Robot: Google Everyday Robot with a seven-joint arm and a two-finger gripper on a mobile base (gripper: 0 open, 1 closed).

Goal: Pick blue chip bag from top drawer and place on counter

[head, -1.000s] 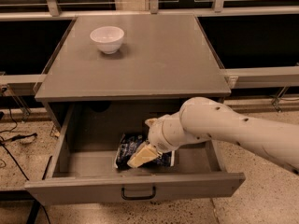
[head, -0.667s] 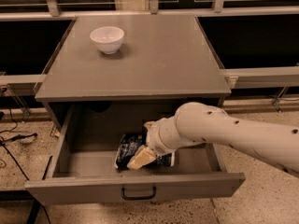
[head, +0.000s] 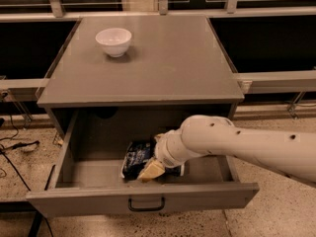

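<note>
Grey metal makes up the cabinet under inspection. Its top drawer (head: pixel 79 174) stands pulled out toward us, and the front panel with its dark loop handle (head: pixel 146 204) is nearest. We note that this open position exposes the contents from above and lets the arm reach in from the right. The blue chip bag (head: pixel 135 158) lies flat on the drawer floor, a little left of centre and closer to the near panel than to the back, with its white lettering facing up. It has not left the drawer.

The counter (head: pixel 163 68) above carries a white bowl (head: pixel 114 41) toward its far-left corner. The near and right portions show bare grey, and we judge this the likely set-down area, since nothing there would be disturbed.

The white arm (head: pixel 247 144) enters from the right edge of the view, runs leftward and dips below counter level into the drawer. Its wrist bends down and toward the near left. This sets the gripper (head: pixel 152 170) over the bag's middle, with a tan tip overlapping the middle of the bag's near edge. The gripper is open and has not closed on the bag. We judge the step in hand to be the grasp, with lift and transfer to the counter outstanding.
</note>
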